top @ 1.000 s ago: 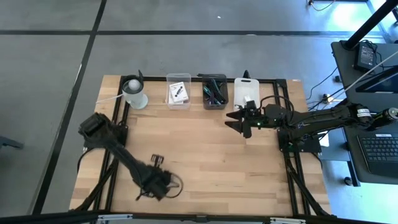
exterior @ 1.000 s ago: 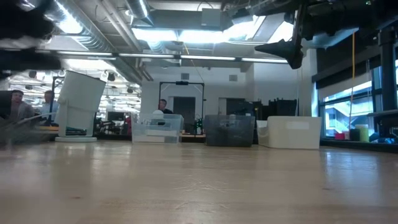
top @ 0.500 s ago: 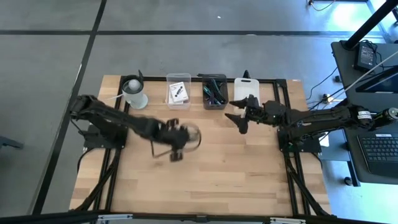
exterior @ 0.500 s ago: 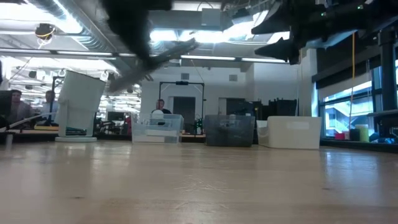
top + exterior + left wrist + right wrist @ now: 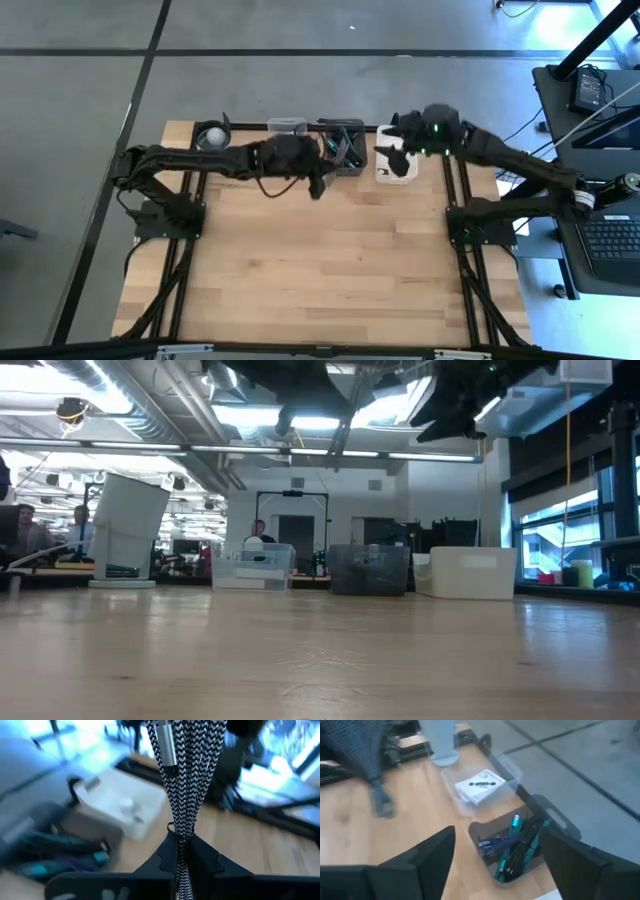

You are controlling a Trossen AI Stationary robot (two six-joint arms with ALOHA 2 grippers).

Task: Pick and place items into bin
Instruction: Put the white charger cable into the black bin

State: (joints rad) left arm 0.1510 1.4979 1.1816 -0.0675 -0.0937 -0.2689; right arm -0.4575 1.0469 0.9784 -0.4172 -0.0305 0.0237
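Two arms are working along the top edge of the high view: my left gripper [image 5: 318,180] is hanging just below the dark bin [image 5: 345,148], while my right gripper [image 5: 397,152] is hovering over the white bin [image 5: 396,163]. Low view: both are riding high, clear of the bins. Left wrist view: I am pinching a braided cable [image 5: 179,780] tight, carrying it binward. Right wrist view: my fingers are spread wide, empty, above the dark bin holding teal-ended cables [image 5: 517,847]; white cards [image 5: 480,785] are lying in the clear bin [image 5: 507,766].
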